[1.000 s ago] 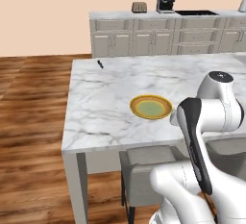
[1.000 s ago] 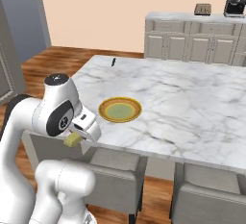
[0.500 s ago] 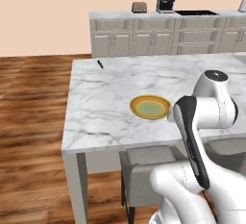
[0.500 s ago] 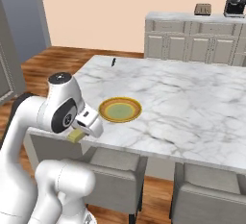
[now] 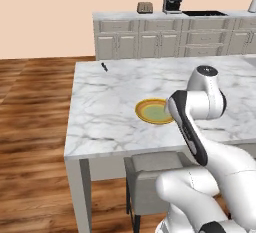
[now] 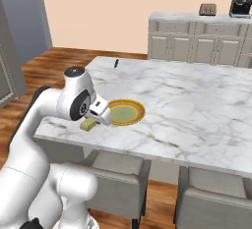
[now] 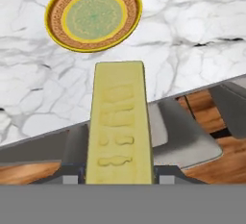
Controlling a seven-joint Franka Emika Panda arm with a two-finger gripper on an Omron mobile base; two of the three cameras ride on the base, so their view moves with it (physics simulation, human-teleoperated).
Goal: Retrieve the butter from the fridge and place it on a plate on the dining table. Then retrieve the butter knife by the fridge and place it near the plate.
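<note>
The pincer [image 6: 93, 121] is clamped on the butter [image 7: 119, 127], a pale-yellow stick that points forward from between the fingers. In the right base view the butter [image 6: 88, 124] hangs at the near edge of the table [image 6: 197, 105], just beside the plate [image 6: 125, 112] on its near left side and not over it. In the hand view the front end of the butter lies over the white marble, and the plate [image 7: 93, 14] is further ahead, apart from the butter. The plate is round, with an orange-yellow rim and a greenish centre, and nothing lies in it. In the left base view the arm covers the right part of the plate [image 5: 153, 111], and the table [image 5: 115, 102] stretches behind it. The knife [image 6: 116, 64] is a small dark thing that lies near the far left corner of the table, well apart from the plate; in the left base view the knife [image 5: 104, 67] shows at the same corner. Two grey chairs [image 6: 123, 179] stand under the near side of the table. Behind the table is a row of beige cabinets [image 5: 170, 39] with a toaster [image 5: 145, 7] and a coffee machine [image 5: 173, 2] on top. At the left edge of the right base view stands a grey fridge [image 6: 11, 56].
</note>
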